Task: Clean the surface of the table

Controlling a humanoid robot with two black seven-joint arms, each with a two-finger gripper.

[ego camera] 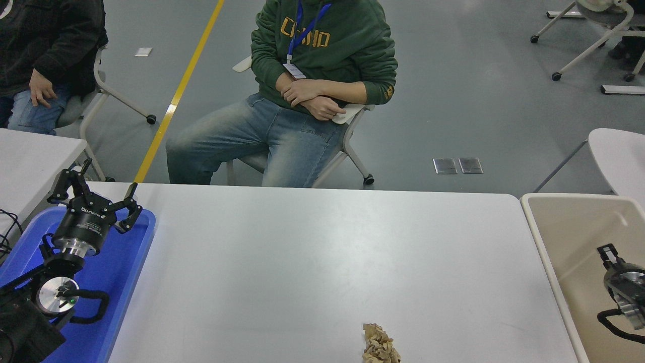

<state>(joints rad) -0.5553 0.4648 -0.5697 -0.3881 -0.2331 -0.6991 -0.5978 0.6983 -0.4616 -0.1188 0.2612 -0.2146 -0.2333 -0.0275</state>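
The table surface [322,252] is a wide white-grey top filling the middle of the head view. A crumpled tan paper wad [380,345] lies on it at the front edge, right of centre. My right gripper [624,263] hangs at the right edge over the beige bin [541,227], off the table. It is open with nothing in it, and only its left finger [608,251] shows. My left gripper [98,195] is parked open over the blue tray [126,262] at the lower left.
A person in a green hoodie [322,55] sits on a chair beyond the far edge. Another person [40,55] sits at the top left, behind a smaller white table [30,156]. A further table [620,156] and chairs stand at the right.
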